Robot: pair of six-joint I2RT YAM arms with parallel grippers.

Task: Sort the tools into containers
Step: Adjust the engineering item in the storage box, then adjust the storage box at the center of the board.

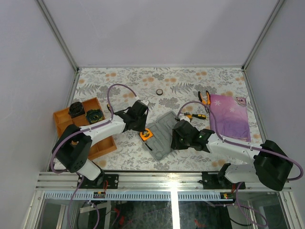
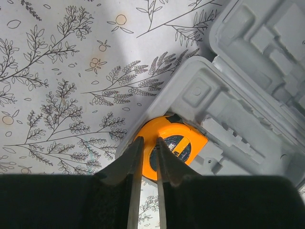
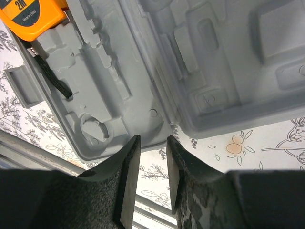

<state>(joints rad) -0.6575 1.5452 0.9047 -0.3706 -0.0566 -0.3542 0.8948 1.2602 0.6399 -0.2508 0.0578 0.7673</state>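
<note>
The open grey tool case (image 1: 164, 129) lies at the table's middle, recesses up. The round orange tape measure (image 1: 146, 135) sits at its left corner, shown in the left wrist view (image 2: 183, 143) and the right wrist view (image 3: 31, 16), its black strap (image 3: 50, 78) lying in a recess. My left gripper (image 2: 147, 143) hovers over the tape measure's edge, fingers a narrow gap apart, holding nothing. My right gripper (image 3: 152, 140) is open and empty over the case's near edge (image 3: 143, 143). The screwdriver (image 1: 196, 116), pliers (image 1: 205, 98) and tape ring (image 1: 159, 91) lie on the table.
A purple star-patterned cloth (image 1: 231, 117) lies at the right with a small object (image 1: 241, 100) on its far corner. An orange wooden box (image 1: 62, 119) at the left holds two dark round objects (image 1: 76, 109). The metal rail (image 1: 167, 179) runs along the near edge.
</note>
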